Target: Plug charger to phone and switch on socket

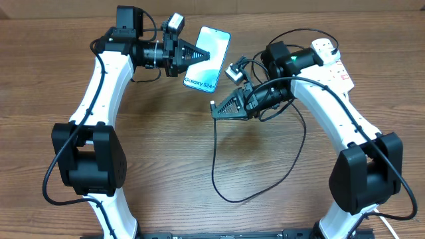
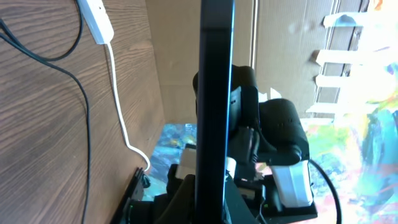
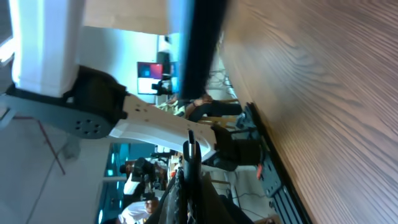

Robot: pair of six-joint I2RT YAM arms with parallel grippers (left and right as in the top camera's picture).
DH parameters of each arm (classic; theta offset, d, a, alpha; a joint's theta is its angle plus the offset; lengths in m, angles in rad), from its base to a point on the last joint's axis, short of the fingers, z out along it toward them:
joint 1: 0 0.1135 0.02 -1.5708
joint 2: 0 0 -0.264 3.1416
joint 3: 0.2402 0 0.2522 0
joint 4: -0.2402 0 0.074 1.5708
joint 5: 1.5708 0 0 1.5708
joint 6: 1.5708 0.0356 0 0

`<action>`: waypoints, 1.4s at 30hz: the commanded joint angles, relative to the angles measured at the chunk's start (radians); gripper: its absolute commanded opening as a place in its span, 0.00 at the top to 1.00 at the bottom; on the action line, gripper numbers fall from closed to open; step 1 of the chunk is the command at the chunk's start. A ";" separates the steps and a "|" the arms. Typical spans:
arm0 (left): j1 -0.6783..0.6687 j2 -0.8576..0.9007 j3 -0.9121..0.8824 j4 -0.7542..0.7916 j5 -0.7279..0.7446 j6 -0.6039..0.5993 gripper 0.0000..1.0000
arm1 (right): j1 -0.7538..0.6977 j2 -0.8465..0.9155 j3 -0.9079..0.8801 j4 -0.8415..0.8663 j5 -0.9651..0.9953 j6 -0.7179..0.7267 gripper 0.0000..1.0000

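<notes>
Phone (image 1: 216, 40): slim rigid slab, black edge, teal screen, "Galaxy S24" text. Held above the surface (image 1: 166, 133) in the left tool (image 1: 202, 56), jaws closed on it. Probably light, slick and fragile; grip the long edges, port end free. Charger (image 1: 213, 159): thin, limp black cable; right tool (image 1: 214, 109) closed on its connector end, near the phone. Socket (image 1: 324, 46) lies behind the right arm.

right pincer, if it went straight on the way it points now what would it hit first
Likely not the phone: the right pincer points left and would pass the phone's near end, going over the table. First in its line looks to be the left arm, though depth is unclear.
</notes>
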 commanded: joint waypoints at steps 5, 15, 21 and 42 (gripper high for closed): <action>-0.004 0.001 0.032 0.037 -0.061 -0.114 0.96 | -0.005 -0.023 0.018 0.009 -0.081 -0.022 0.96; -0.026 0.001 0.032 0.229 -0.082 -0.337 0.96 | -0.014 -0.023 0.018 0.169 -0.124 0.108 0.96; -0.029 0.001 0.032 0.405 -0.082 -0.479 0.96 | -0.014 -0.023 0.018 0.328 -0.092 0.317 0.96; -0.008 0.001 0.032 0.682 -0.204 -0.686 0.96 | -0.014 -0.023 0.018 0.896 0.145 0.964 0.96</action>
